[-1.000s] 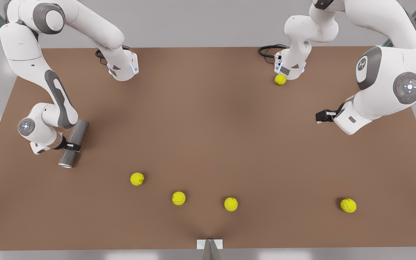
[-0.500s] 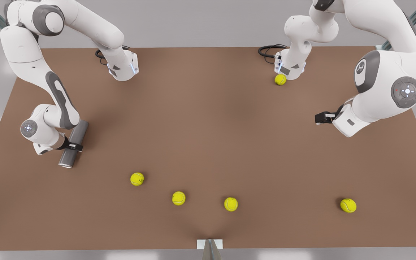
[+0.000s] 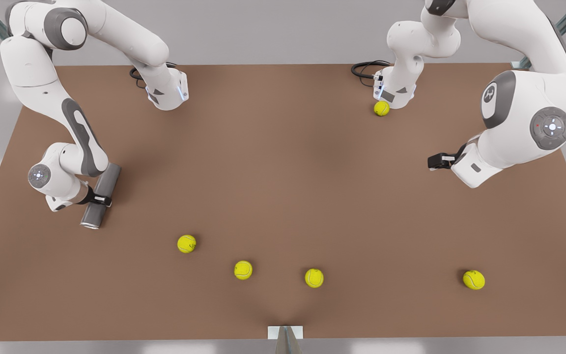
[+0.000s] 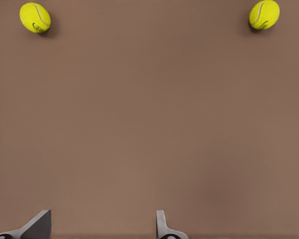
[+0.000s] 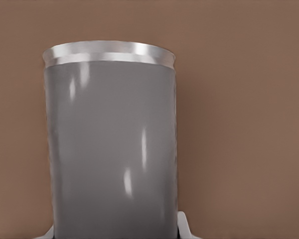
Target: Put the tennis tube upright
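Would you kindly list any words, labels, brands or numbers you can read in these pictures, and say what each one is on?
No readable text.
Tennis tube, held across its body by the right gripper: plain grey, silvery rim, no label.
Tennis balls: dark seam curves and a small mark, too blurred to read.
Arm joint on the front view's right: a small white emblem, not legible as letters.
Left gripper, open, bears no marking.

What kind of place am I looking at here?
Likely a simulated robot test bench: a bare brown table, scattered tennis balls, the right gripper around a grey tennis tube, and the left gripper waiting open.
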